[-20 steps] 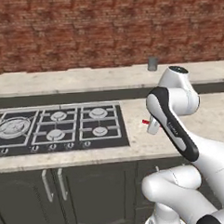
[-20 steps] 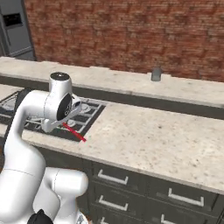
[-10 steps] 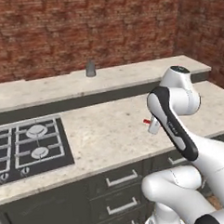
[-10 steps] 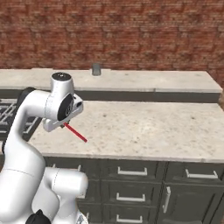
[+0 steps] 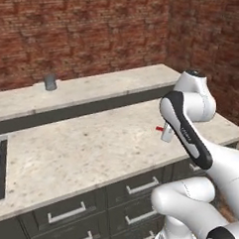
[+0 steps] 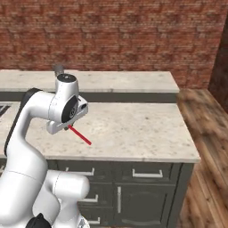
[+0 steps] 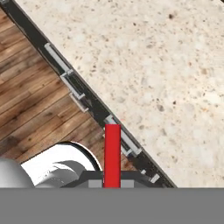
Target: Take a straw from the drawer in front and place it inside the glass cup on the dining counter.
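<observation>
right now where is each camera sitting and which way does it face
Left base view: behind the arm to its left, facing forward and down over the counter toward the cup; arm at lower right.
Right base view: behind to its right, facing the same counter; arm at lower left, gripper shut on the straw.
Hand view: on the hand, looking down along the straw at the counter edge, drawer fronts and wood floor.
Both base views share the counter, cup, straw and brick wall.
</observation>
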Robot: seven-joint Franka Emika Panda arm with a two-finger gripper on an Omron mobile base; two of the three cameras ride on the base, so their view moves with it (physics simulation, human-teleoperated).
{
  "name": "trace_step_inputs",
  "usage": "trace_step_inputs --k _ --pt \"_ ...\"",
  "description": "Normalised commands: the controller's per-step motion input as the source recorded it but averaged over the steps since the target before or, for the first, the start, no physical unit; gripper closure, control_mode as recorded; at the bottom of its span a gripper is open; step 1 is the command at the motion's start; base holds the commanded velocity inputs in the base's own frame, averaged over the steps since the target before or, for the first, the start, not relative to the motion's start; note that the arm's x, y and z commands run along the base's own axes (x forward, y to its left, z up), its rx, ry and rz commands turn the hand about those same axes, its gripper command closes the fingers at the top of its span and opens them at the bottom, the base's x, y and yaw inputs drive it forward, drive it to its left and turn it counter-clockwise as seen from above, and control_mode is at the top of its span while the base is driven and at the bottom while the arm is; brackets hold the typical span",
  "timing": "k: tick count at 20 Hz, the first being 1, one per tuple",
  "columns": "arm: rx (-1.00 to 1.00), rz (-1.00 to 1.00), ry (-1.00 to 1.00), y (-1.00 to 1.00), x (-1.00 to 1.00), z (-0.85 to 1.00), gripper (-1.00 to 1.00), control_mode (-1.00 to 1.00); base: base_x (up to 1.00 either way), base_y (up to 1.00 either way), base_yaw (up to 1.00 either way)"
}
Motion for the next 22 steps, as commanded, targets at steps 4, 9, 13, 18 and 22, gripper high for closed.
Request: trace_step_inputs --k 4,9,13,18,22 --pt "0.00 0.00 0.00 0.00 0.00 0.00 1.00 1.00 0.04 -1.00 0.00" --pt "0.00 0.00 0.00 0.00 0.00 0.00 1.00 1.00 0.08 -1.00 -0.01" --pt "0.00 0.00 0.00 0.00 0.00 0.00 1.00 1.00 0.19 -1.00 -0.01" --pt "0.00 0.00 0.00 0.00 0.00 0.00 1.00 1.00 0.32 -1.00 0.00" --pt "0.00 0.00 0.00 0.00 0.00 0.00 1.00 1.00 0.48 -1.00 0.00"
